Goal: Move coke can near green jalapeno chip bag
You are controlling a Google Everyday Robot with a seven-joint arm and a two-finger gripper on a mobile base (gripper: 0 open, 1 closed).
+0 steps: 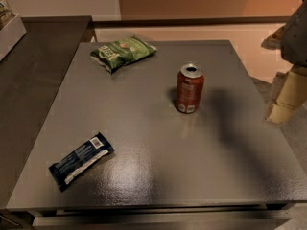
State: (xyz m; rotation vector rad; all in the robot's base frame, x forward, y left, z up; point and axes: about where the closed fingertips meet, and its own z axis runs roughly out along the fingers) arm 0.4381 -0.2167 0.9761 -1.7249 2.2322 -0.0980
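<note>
The coke can (189,88) stands upright on the grey table (158,176), right of centre, its silver top open. The green jalapeno chip bag (123,53) lies flat near the table's far edge, left of the can and well apart from it. My gripper (284,98) hangs at the right edge of the view, beyond the table's right side and level with the can. It is apart from the can and holds nothing that I can see.
A dark blue wrapper with a white stripe (80,161) lies near the front left corner. A darker counter (33,80) adjoins the table on the left, with a white bin (8,30) at its far end. A wall runs behind.
</note>
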